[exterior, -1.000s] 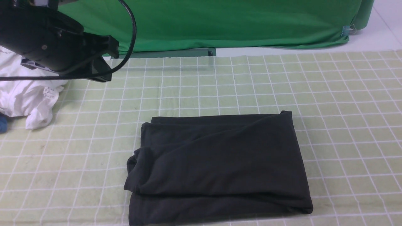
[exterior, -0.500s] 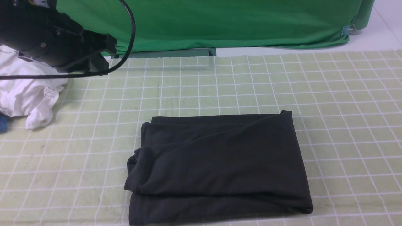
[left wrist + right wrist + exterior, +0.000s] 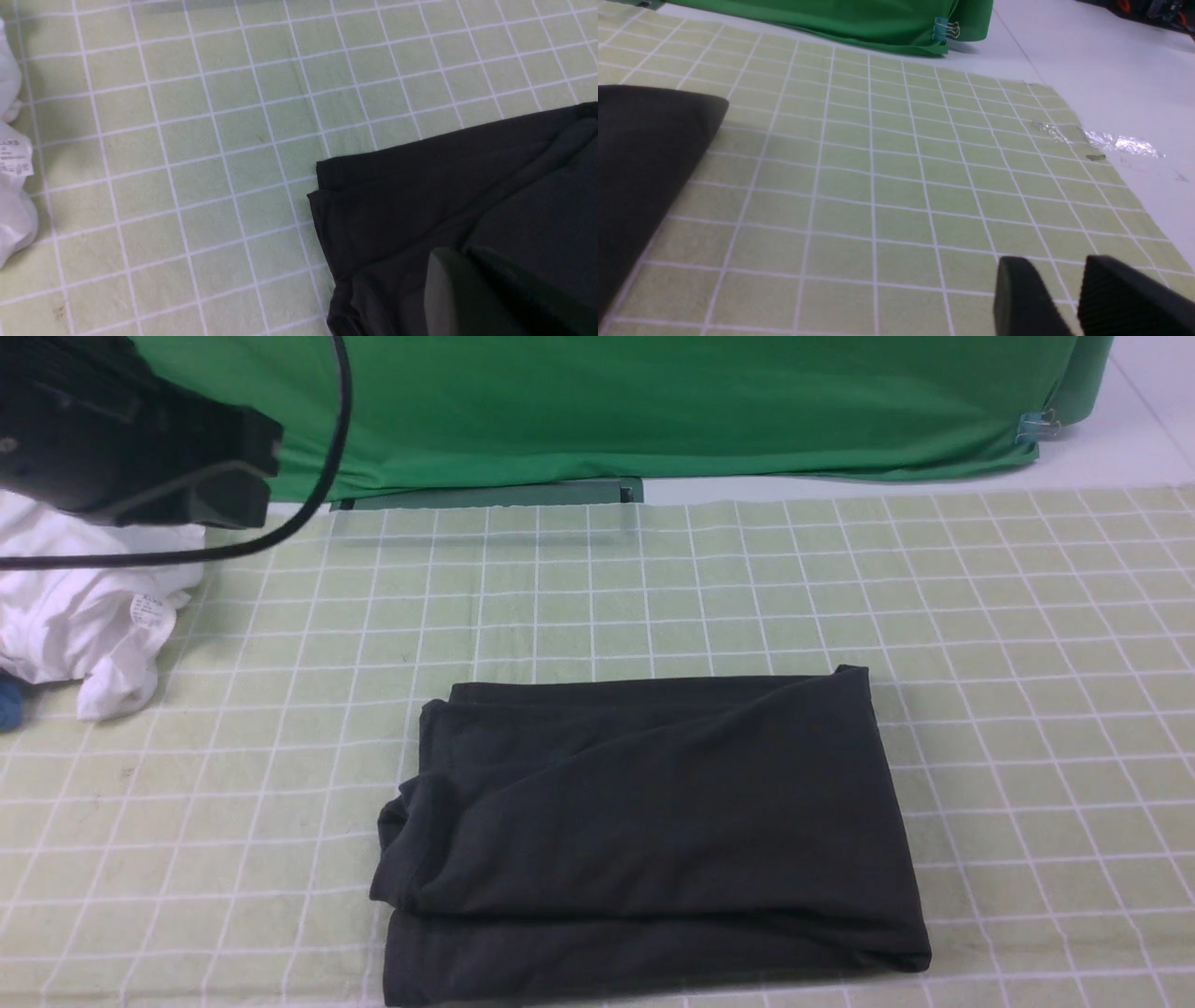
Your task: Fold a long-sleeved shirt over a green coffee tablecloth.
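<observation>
The long-sleeved shirt (image 3: pixel 653 831) lies folded into a dark rectangle on the green coffee tablecloth (image 3: pixel 1027 663), near the front middle. Its print is hidden. My left arm (image 3: pixel 140 467) hangs high at the far left, over the cloth's back corner. In the left wrist view my left gripper (image 3: pixel 460 252) is shut and empty, its fingers pressed together above the shirt's (image 3: pixel 444 186) corner. In the right wrist view my right gripper (image 3: pixel 1057 266) is open, with bare tablecloth (image 3: pixel 901 186) showing between its fingers. The shirt's edge (image 3: pixel 640 154) lies well off to its side.
A crumpled white garment (image 3: pixel 75 616) with a small label sits at the far left, beside a blue object (image 3: pixel 7 705). A plain deep green backdrop (image 3: pixel 653 401) hangs behind, held by a clip (image 3: pixel 1027 427). Shiny tape (image 3: pixel 1111 140) marks the white table past the cloth's right edge.
My left arm has drawn back toward the upper left of the front view. The folded shirt has not moved.
</observation>
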You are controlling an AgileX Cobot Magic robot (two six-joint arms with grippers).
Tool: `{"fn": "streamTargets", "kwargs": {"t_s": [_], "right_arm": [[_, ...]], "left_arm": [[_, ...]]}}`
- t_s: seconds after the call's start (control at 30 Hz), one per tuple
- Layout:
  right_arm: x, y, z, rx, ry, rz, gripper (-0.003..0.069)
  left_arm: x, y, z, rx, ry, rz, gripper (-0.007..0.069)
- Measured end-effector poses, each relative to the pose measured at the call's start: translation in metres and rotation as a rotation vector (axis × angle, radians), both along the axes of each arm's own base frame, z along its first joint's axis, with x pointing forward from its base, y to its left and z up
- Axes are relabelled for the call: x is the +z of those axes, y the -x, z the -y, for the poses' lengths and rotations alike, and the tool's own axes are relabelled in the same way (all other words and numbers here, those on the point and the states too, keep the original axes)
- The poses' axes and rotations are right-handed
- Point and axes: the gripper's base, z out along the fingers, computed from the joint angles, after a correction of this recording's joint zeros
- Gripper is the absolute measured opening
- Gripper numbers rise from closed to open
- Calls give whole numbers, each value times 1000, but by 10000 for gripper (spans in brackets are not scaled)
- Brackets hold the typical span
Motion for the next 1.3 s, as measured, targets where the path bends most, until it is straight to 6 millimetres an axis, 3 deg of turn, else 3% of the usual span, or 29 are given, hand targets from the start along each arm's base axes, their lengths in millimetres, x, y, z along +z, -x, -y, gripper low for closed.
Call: {"fn": "streamTargets", "kwargs": {"t_s": [0.03, 0.07, 0.23, 0.37, 0.4, 0.47, 0.5, 0.53, 0.6, 0.63, 0.8, 1.03, 1.3], "right_arm": [[0, 0, 0, 3, 0, 0, 207], [0, 0, 0, 3, 0, 0, 208], [0, 0, 0, 4, 0, 0, 219], [0, 0, 0, 4, 0, 0, 227], [0, 0, 0, 4, 0, 0, 230], [0, 0, 0, 4, 0, 0, 234], [0, 0, 0, 4, 0, 0, 234], [0, 0, 0, 4, 0, 0, 236], [0, 0, 0, 4, 0, 0, 237], [0, 0, 0, 4, 0, 0, 237], [0, 0, 0, 4, 0, 0, 238], [0, 0, 0, 4, 0, 0, 238], [0, 0, 0, 4, 0, 0, 238]], "left_arm": [[12, 21, -1, -14, -3, 10, 16], [13, 23, -1, -14, -2, 17, 16], [31, 88, -3, -30, 27, 127, 16], [13, 129, -3, -28, 87, 186, 16], [1, 151, -2, -21, 138, 245, 17], [-20, 168, -2, -5, 188, 297, 16], [-21, 169, -2, 0, 195, 313, 16], [-39, 183, -3, 21, 236, 375, 16], [-46, 190, -5, 40, 258, 434, 16], [-59, 194, -7, 66, 270, 485, 17], [-76, 201, -14, 133, 296, 649, 17], [-86, 200, -15, 143, 281, 647, 21], [-89, 198, -22, 143, 110, 678, 34]]}}
